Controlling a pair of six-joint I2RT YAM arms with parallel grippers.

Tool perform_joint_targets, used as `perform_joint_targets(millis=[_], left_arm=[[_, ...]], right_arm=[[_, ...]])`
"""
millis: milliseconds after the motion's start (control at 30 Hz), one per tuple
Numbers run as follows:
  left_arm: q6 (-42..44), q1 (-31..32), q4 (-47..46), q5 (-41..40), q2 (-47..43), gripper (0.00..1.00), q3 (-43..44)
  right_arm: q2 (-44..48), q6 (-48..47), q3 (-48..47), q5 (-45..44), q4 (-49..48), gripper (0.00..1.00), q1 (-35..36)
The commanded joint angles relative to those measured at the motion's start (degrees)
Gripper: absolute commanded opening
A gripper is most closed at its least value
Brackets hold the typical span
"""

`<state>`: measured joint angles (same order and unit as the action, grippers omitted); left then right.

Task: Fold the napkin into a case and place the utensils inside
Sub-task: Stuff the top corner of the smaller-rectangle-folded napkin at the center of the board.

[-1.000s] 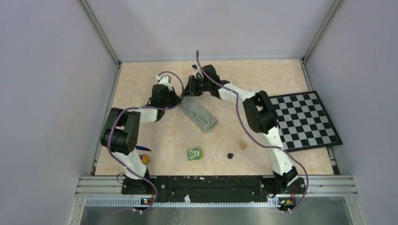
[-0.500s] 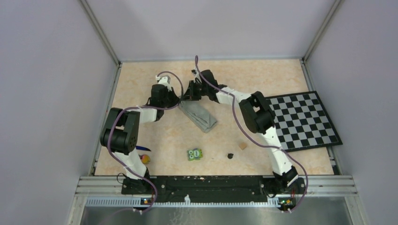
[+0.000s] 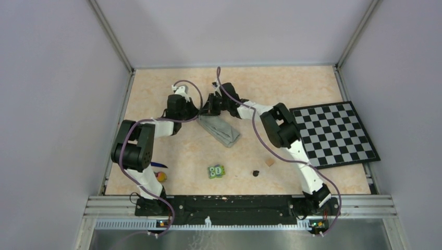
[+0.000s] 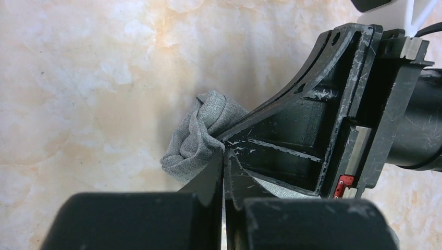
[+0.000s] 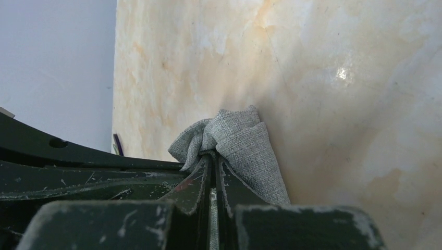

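Desk (image 3: 292, 88): marbled beige, walled on three sides.
Napkin (image 3: 221, 130): folded narrow strip, mid-desk toward the far edge.
Left gripper (image 4: 224, 153): clenched on the Napkin's far end, likely steadying the fold.
Right gripper (image 5: 211, 156): pinching the same end.
Utensils (image 3: 160, 175): near-left corner, unplaced.

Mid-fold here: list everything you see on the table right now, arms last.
napkin: one, grey, folded strip mid-table, far end bunched
blue utensil: one, dark blue, near-left, partly hidden by the left arm
yellow-orange object: one, near-left, beside the blue one
owl block: one, green, near centre
black object: one, right of the owl block, too small to identify
tan cube: one, right of the black object
checkerboard mat: one, black-and-white, right side
table: one, peach marbled
left gripper: one, black, shut on the napkin's far end
right gripper: one, black, shut on the same end
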<state>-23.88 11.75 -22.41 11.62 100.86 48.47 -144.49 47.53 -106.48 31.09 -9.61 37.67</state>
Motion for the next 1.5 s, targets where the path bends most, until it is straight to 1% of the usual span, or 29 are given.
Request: perform_joint_targets(millis=[0, 100, 200, 233, 267, 367, 400, 500, 567, 700, 767, 833, 900, 967, 1033, 1133, 1200, 1367, 1433, 1467], left_arm=[[-2.49, 0.38, -5.69, 2.68, -2.93, 0.00, -0.68], [-1.66, 0.46, -4.94, 5.11, -2.33, 0.00, 0.68], [-1.90, 0.50, -1.56, 5.34, -0.72, 0.00, 1.35], [-2.38, 0.41, -0.80, 4.39, -0.42, 0.00, 0.84], [-2.82, 0.26, -1.01, 3.79, -0.25, 0.00, -0.23], [-2.63, -0.35, -1.64, 3.33, -0.45, 0.00, -2.28], [-2.52, -0.47, -1.29, 3.18, -0.57, 0.00, -2.44], [-2.58, -0.67, -1.82, 3.95, -0.62, 0.00, -2.65], [-2.49, -0.67, -1.70, 4.40, -0.36, 0.00, -2.34], [-2.52, -0.68, -1.39, 4.75, -0.36, 0.00, -2.16], [-2.49, -0.69, -1.27, 5.20, -0.24, 0.00, -2.05], [-2.33, -0.67, -1.23, 5.49, -0.38, 0.00, -2.07], [-2.18, -0.65, -1.30, 5.58, -0.65, 0.00, -2.20], [-2.05, -0.68, -1.20, 5.35, -0.91, 0.00, -2.36], [-1.89, -0.67, -1.30, 5.53, -1.04, 0.00, -2.35], [-1.81, -0.67, -1.70, 6.22, -1.11, 0.00, -2.39], [-1.79, -0.67, -1.97, 6.82, -1.10, 0.00, -2.29], [-1.88, -0.54, -2.83, 9.10, -1.27, 0.00, -1.86], [-2.94, -0.42, -2.22, 10.21, -0.27, 0.00, -1.04], [-3.98, -0.41, -1.51, 10.50, 0.28, 0.00, -0.60]], right_arm=[[3.36, -2.54, 2.05, 0.75, 3.38, 0.00, 1.04], [2.58, 0.97, 3.34, 2.29, -0.73, 0.00, 1.26], [0.12, 8.09, 1.36, 4.92, -6.88, 0.00, 1.05], [-0.65, 11.10, 0.66, 6.27, -9.27, 0.02, 0.75], [-0.70, 12.82, 0.35, 7.35, -10.97, 0.07, 0.58], [3.35, 10.98, 3.79, 6.80, -10.00, 0.23, 0.13], [5.11, 10.44, 5.89, 6.71, -10.08, 0.27, -0.27], [9.36, 8.88, 10.99, 7.70, -10.77, 0.32, -1.80], [11.54, 6.10, 12.94, 7.48, -8.50, 0.34, -2.49], [13.42, 2.22, 15.78, 7.05, -6.57, 0.36, -3.56], [13.62, 1.60, 16.91, 7.30, -7.28, 0.37, -3.66], [13.83, 1.14, 17.89, 6.78, -7.44, 0.37, -3.67], [12.78, 1.16, 17.71, 7.14, -7.82, 0.30, -3.72], [11.44, 1.33, 16.81, 7.74, -8.49, 0.26, -3.68], [10.04, 1.72, 15.62, 8.41, -9.01, 0.20, -3.62], [7.92, 2.11, 12.78, 8.71, -8.53, 0.11, -2.88], [6.36, 2.80, 10.35, 8.79, -8.19, 0.07, -2.02], [0.96, 6.07, 3.52, 8.00, -7.61, 0.03, 0.22], [-1.20, 8.13, 0.66, 6.39, -7.13, 0.04, 1.16], [-2.76, 8.16, -1.11, 5.21, -5.18, 0.06, 1.64]])
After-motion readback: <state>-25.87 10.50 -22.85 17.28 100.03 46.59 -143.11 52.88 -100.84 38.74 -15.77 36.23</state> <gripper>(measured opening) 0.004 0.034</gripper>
